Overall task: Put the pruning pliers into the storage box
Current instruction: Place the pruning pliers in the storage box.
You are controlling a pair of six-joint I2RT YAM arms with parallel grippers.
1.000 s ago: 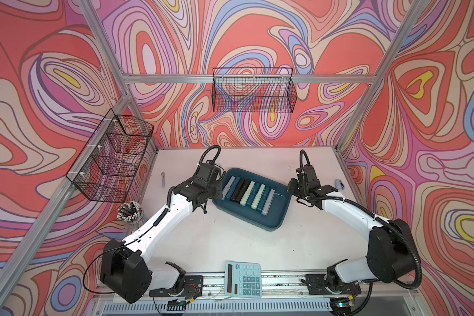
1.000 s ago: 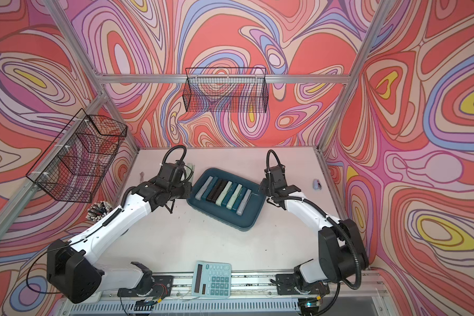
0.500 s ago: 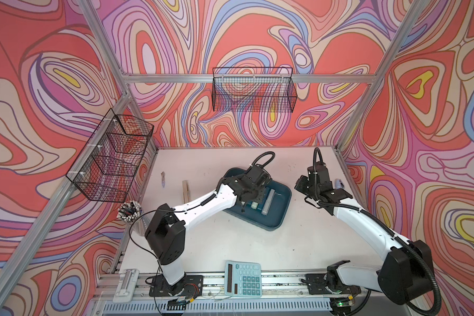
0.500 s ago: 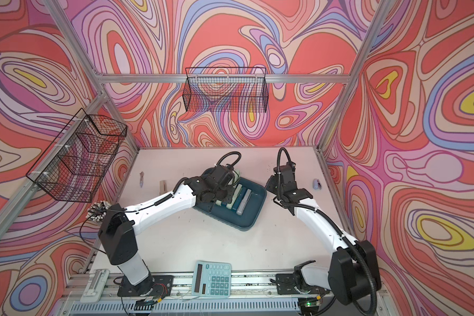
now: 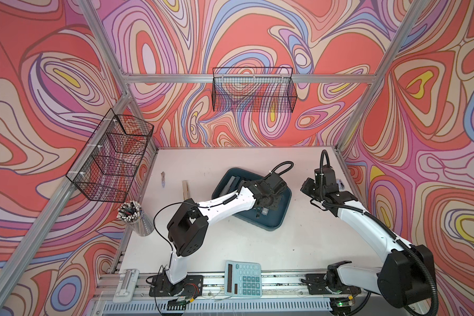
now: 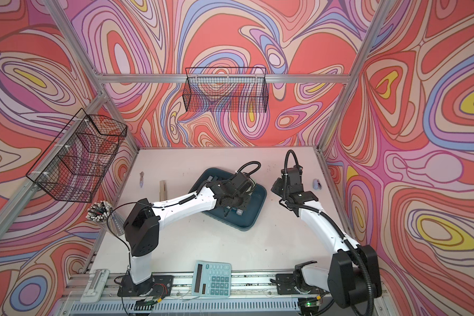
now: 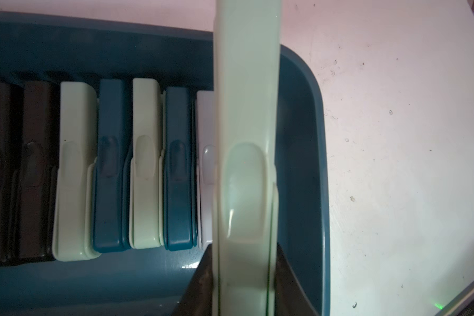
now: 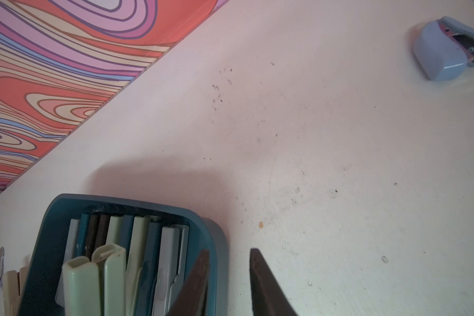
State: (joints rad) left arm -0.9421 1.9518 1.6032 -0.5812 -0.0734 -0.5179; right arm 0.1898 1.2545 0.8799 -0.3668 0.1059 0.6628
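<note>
The white table (image 5: 230,246) fills the lower middle of both top views, shut in by patterned panels at its upper, left and right edges. Its widest bare stretch lies between the storage box (image 5: 274,225) and the calculator (image 5: 242,279) at the bottom edge. The box sits just right of centre, skewed to the table's edges, with bare table on every side.

The left arm (image 5: 225,205) crosses the box's left rim, and the left gripper (image 5: 262,212) hangs over its lower right part. In the left wrist view it is clamped on a pale green pruning plier (image 7: 246,109). This plier runs up the frame above the free strip of floor between the row of pliers (image 7: 145,164) and the box's right wall, its far end overhanging the rim.

The right gripper (image 5: 308,188) hovers over bare table right of the box. In the right wrist view its fingers (image 8: 200,273) stand apart with nothing between them, just beside the box's rounded corner.

A beige plier (image 5: 185,188) lies on the table left of the box, well apart from it. A small lilac object (image 6: 316,183) lies near the table's right edge.
</note>
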